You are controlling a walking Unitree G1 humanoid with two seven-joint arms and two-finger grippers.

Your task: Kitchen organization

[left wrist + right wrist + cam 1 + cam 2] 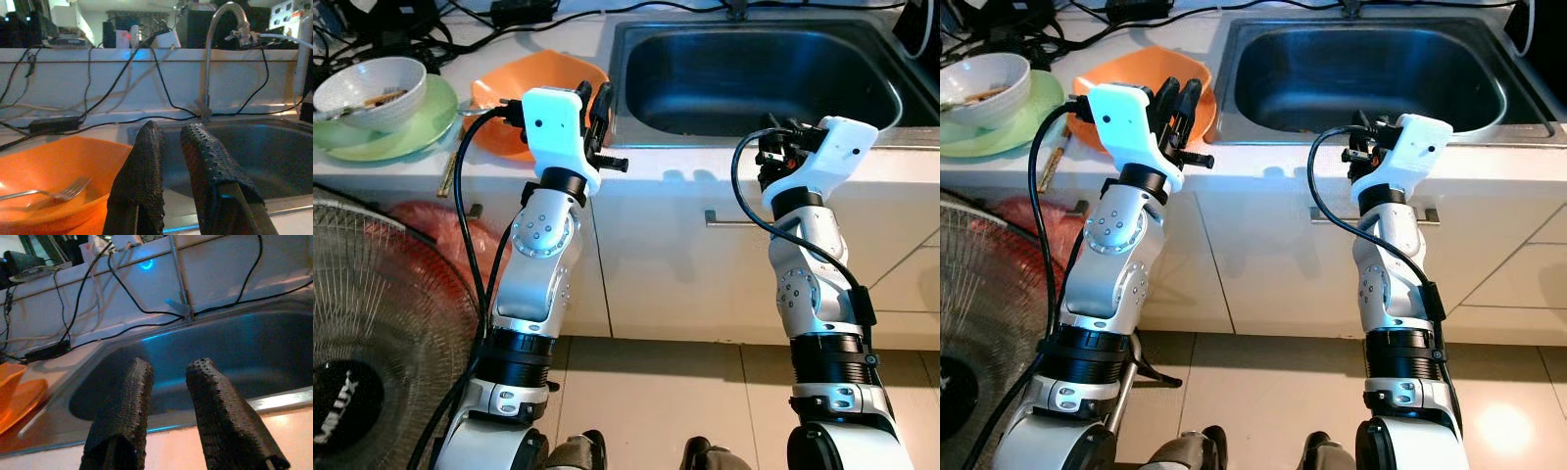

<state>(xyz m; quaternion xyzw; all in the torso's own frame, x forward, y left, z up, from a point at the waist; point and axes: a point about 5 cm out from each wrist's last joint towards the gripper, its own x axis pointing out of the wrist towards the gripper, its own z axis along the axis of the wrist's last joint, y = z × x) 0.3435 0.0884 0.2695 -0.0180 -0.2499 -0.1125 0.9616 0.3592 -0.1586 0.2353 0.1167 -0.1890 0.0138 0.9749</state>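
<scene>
An orange bowl (543,78) stands on the white counter just left of the steel sink (754,69). A metal fork (58,191) lies inside the bowl. My left gripper (597,103) is raised at the counter's front edge, right beside the bowl's near rim, open and holding nothing. In the left wrist view its fingers (144,161) point between the bowl and the sink basin. My right gripper (1361,132) hovers at the sink's front rim, also open, its fingers (210,401) aimed into the bare basin (195,347).
At the far left a white bowl (372,88) with food scraps rests on a green plate (421,122), with chopsticks (448,171) at the counter edge. A faucet (215,29) and black cables run along the back wall. A floor fan (372,323) stands left of my legs.
</scene>
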